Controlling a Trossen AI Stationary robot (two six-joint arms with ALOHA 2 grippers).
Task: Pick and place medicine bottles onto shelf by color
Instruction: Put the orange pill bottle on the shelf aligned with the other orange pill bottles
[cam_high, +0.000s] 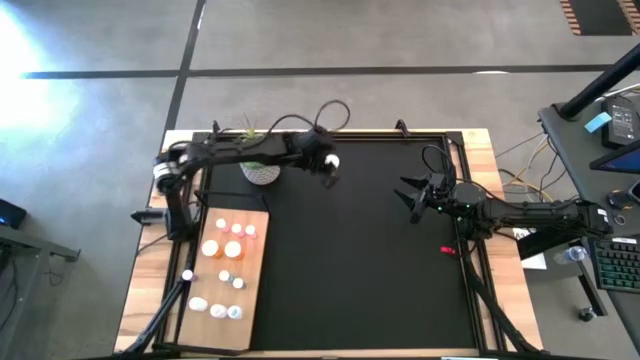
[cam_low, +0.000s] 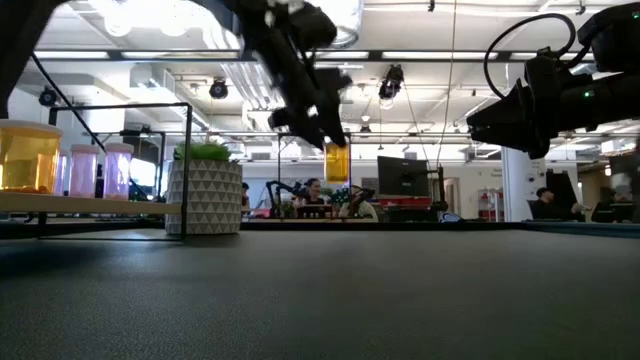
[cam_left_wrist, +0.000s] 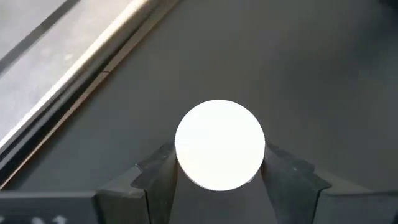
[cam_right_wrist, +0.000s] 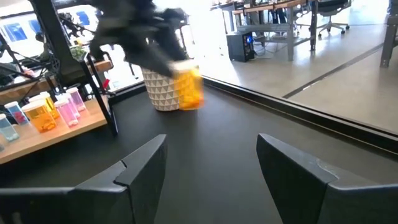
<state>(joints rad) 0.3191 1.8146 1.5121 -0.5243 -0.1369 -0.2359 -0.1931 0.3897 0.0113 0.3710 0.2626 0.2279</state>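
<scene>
White-capped orange bottle (cam_left_wrist: 219, 144) sits gripped between left claw (cam_left_wrist: 219, 177) fingers; right claw (cam_right_wrist: 211, 168) wide.

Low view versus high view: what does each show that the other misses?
Only the low view shows that the bottle in the left pincer has an orange body and hangs clear above the black mat; it also shows the room behind.

Only the high view shows the shelf's top, with orange, pink and white bottles grouped separately, and the right pincer open and empty over the mat's right side.

Both show the left arm carrying the bottle near the plant pot.
</scene>
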